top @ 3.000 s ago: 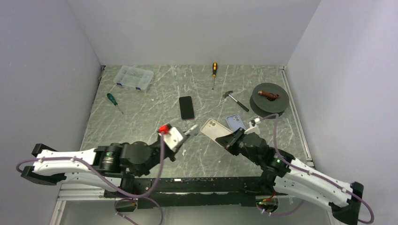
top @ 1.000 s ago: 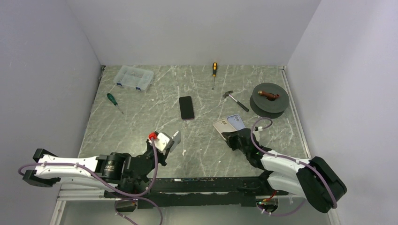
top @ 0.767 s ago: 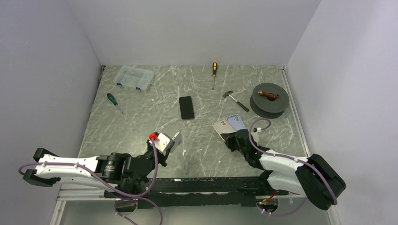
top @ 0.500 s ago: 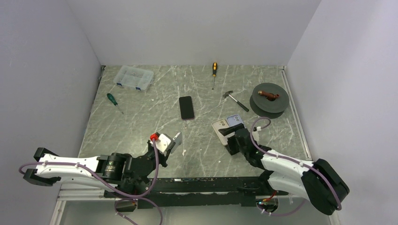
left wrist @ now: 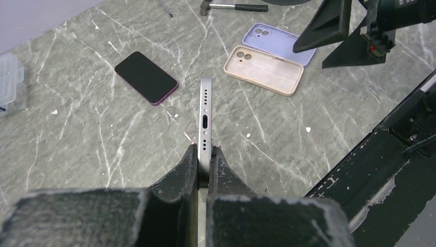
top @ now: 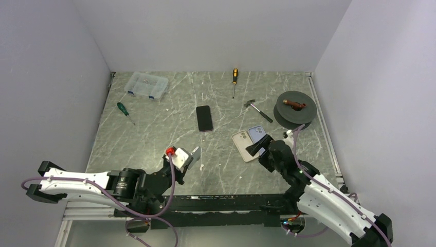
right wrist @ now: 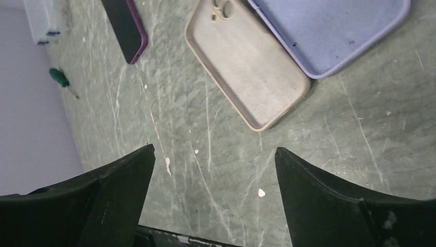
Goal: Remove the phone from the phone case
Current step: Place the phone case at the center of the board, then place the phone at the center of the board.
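My left gripper [left wrist: 205,147] is shut on a silver phone [left wrist: 205,116], held edge-on above the table's near middle; the top view shows that phone [top: 194,154] in the left gripper [top: 188,159]. An empty beige phone case [top: 241,144] lies flat, inside up, beside an empty lilac case [top: 257,134]. The left wrist view has the beige case [left wrist: 263,71] and lilac case [left wrist: 271,42] ahead, to the right. My right gripper [right wrist: 214,149] stands open with nothing in it, just nearer than the beige case [right wrist: 247,67] and apart from it. It shows as open in the top view as well [top: 257,148].
A dark phone with a purple edge [top: 204,118] lies mid-table. Further back are a hammer [top: 258,109], a yellow-handled screwdriver [top: 234,80], a green screwdriver [top: 124,111], a clear parts box [top: 147,85] and a dark spool [top: 293,107] at the right.
The right gripper has opened and let go of the beige case, which now lies flat by the lilac case. The right arm has come down. The left arm has come down too.
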Motion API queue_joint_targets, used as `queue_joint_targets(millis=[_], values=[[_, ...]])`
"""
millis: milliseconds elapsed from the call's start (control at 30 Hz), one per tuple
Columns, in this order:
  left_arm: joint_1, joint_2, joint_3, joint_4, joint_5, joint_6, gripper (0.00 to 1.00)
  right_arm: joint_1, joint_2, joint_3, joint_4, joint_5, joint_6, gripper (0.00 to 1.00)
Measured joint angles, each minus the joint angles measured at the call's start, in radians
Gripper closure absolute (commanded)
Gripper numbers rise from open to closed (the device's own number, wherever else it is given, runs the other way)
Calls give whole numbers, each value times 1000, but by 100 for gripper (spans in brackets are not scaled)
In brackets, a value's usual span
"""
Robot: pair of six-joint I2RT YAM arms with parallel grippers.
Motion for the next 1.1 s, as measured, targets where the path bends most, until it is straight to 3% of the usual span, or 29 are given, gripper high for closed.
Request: queue_joint_targets(millis=[167,267,500,667,767,1100], values=[[-1,23,0,20,0,2,100,26,49,79,-32,-5,-221,39],[-2,51,1,18,0,2,100,37,169,130,-21,0,-341,43],[-10,77,6,5,0,-9,100,39,422,170,72,-17,-474,42],[-14,77,22,-16,-1,-25,100,51,509,170,129,-19,-507,24],[-16,77,24,-32,0,-35,100,77,554,176,135,9,-526,20],[-26,69,24,-45,-5,-54,100,132,680,220,134,121,-570,28]])
